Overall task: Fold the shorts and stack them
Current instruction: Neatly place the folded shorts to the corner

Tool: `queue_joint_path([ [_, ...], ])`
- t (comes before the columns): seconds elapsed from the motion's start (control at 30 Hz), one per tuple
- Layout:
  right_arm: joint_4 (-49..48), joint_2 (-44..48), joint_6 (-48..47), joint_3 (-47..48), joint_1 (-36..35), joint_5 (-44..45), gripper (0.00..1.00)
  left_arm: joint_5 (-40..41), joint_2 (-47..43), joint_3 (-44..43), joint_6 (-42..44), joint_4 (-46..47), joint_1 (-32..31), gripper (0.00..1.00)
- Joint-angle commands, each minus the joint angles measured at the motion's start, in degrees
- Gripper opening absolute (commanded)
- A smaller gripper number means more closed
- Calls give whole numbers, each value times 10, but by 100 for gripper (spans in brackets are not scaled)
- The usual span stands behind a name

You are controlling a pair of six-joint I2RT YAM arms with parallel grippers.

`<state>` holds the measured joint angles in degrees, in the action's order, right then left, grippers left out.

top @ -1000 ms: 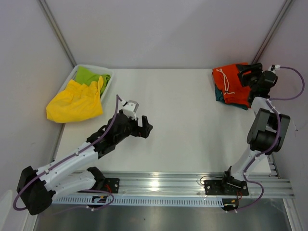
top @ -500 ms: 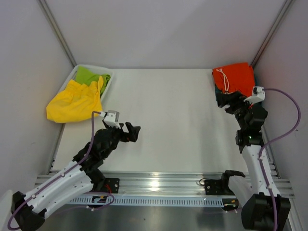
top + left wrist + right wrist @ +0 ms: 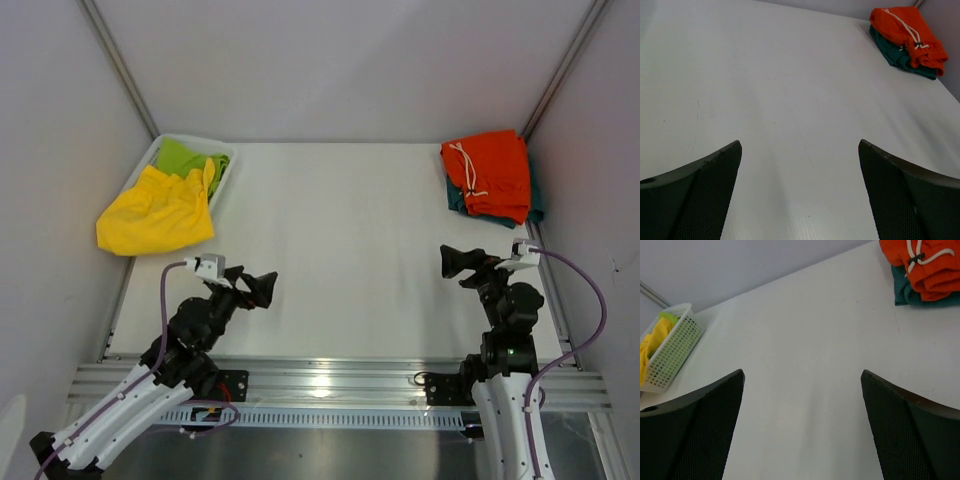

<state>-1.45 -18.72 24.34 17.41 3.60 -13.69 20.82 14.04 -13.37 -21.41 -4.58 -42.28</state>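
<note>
The folded orange shorts [image 3: 491, 173] lie on top of the folded teal shorts [image 3: 534, 203] at the far right corner of the table; both show in the left wrist view [image 3: 905, 31] and the right wrist view [image 3: 930, 262]. Yellow shorts [image 3: 155, 213] and lime-green shorts [image 3: 185, 158] sit in and over the white basket [image 3: 221, 170] at the far left. My left gripper [image 3: 262, 287] is open and empty near the front left. My right gripper [image 3: 452, 262] is open and empty near the front right, well short of the stack.
The white basket also shows in the right wrist view [image 3: 671, 350] at the far left. Grey walls close the table on three sides. A metal rail [image 3: 330, 385] runs along the near edge.
Both arms have drawn back toward the near edge. My right gripper has left the orange and teal stack, which stays at the far right corner. My left gripper moved back and left.
</note>
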Motion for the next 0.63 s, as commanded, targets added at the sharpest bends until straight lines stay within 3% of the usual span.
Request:
queue_joint_path([
  [0.0,44,25,-18,-27,-3,23,100,6,-39,23,20,-10,4,99],
  [0.17,49,33,-5,-42,-3,44,99,10,-85,34,19,-16,4,99],
  [0.6,59,25,5,-45,-3,69,99,28,-80,35,10,-19,4,99],
])
